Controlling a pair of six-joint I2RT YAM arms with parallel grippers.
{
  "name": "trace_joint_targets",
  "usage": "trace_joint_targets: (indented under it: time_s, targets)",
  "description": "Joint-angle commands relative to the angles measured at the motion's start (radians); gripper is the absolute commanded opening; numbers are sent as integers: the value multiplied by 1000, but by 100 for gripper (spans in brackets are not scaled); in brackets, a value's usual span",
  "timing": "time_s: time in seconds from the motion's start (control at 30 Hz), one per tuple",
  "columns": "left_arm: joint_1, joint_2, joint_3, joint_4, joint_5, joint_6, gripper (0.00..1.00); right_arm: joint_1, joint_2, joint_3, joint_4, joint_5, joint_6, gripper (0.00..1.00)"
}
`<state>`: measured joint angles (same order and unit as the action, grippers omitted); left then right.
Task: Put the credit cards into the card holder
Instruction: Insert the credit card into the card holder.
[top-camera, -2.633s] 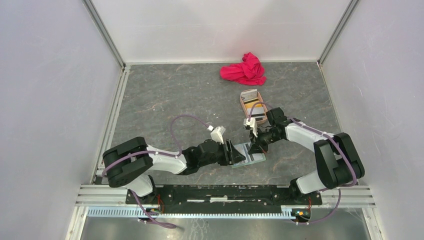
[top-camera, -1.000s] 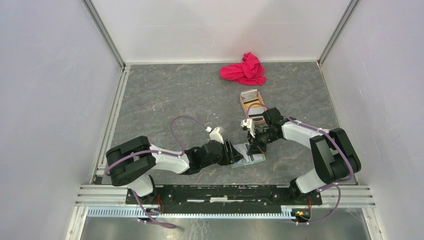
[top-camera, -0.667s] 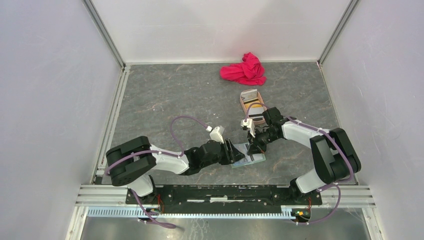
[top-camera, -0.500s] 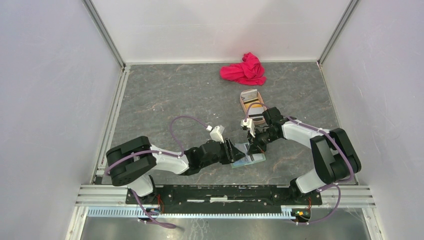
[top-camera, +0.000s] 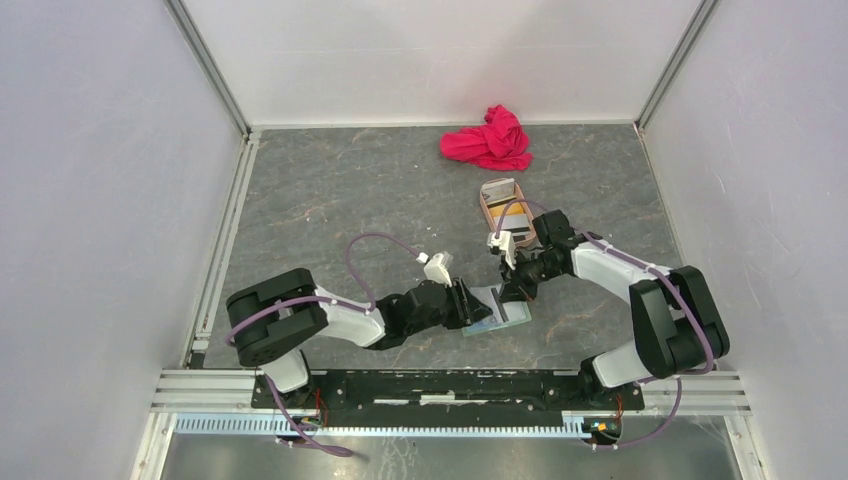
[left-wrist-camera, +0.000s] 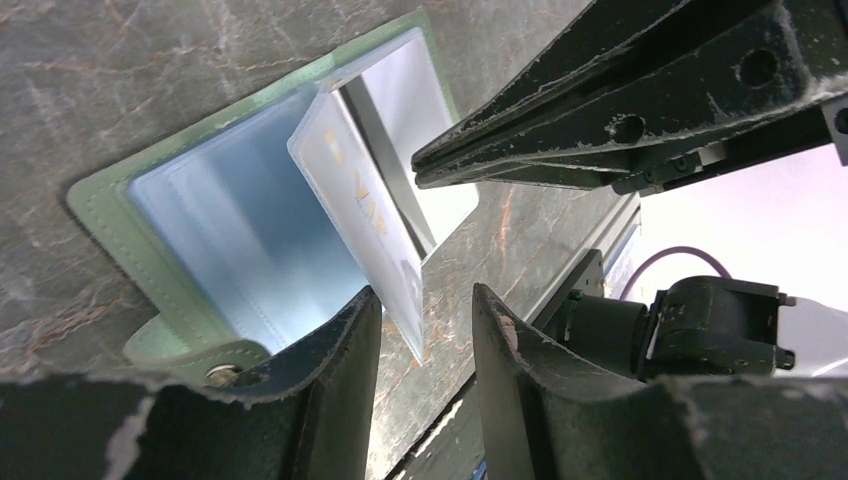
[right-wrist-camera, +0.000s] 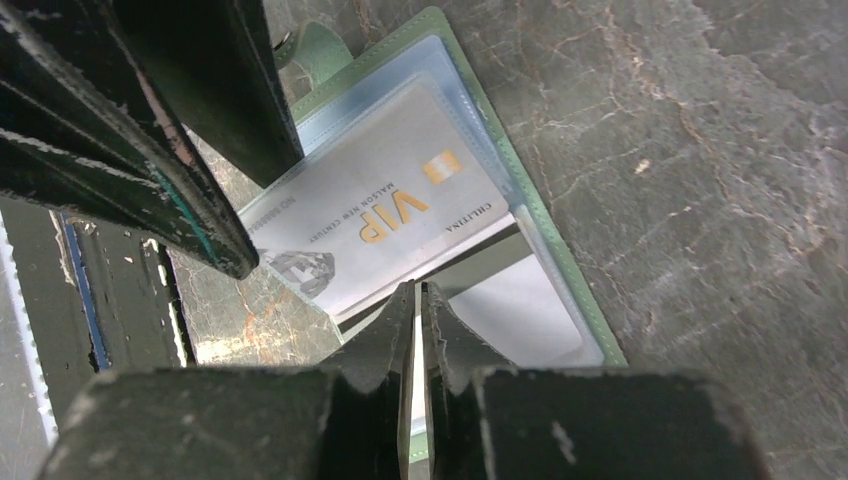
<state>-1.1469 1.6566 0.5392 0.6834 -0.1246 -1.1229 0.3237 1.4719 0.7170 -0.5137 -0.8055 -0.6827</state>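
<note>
From above, the sage-green card holder (top-camera: 505, 315) lies open on the grey worktop (top-camera: 350, 200) at lower centre, flanked by the left tool (top-camera: 468, 303) and the right tool (top-camera: 517, 292). Other credit cards (top-camera: 500, 195) sit in the pinkish tray (top-camera: 483, 212) above.

At the left wrist, the left tool (left-wrist-camera: 425, 295) is narrowly parted. The tilted VIP card (left-wrist-camera: 355, 205) rises from the card holder (left-wrist-camera: 200, 215), its lower corner in the gap.

At the right wrist, the right tool (right-wrist-camera: 418, 290) is all but closed just below the VIP card (right-wrist-camera: 380, 215). Whether it pinches anything I cannot tell.
</note>
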Motion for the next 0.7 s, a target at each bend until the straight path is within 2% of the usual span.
trace_joint_targets:
  time_s: [0.0, 0.3, 0.67]
  targets:
    - [3, 6, 48, 38, -2, -5, 45, -31, -37, 36, -9, -36, -17, 11]
    - [12, 34, 75, 86, 41, 12, 48, -96, -30, 41, -14, -81, 10, 12]
    - [23, 78, 108, 168, 89, 27, 50, -117, 13, 48, -15, -100, 41, 14]
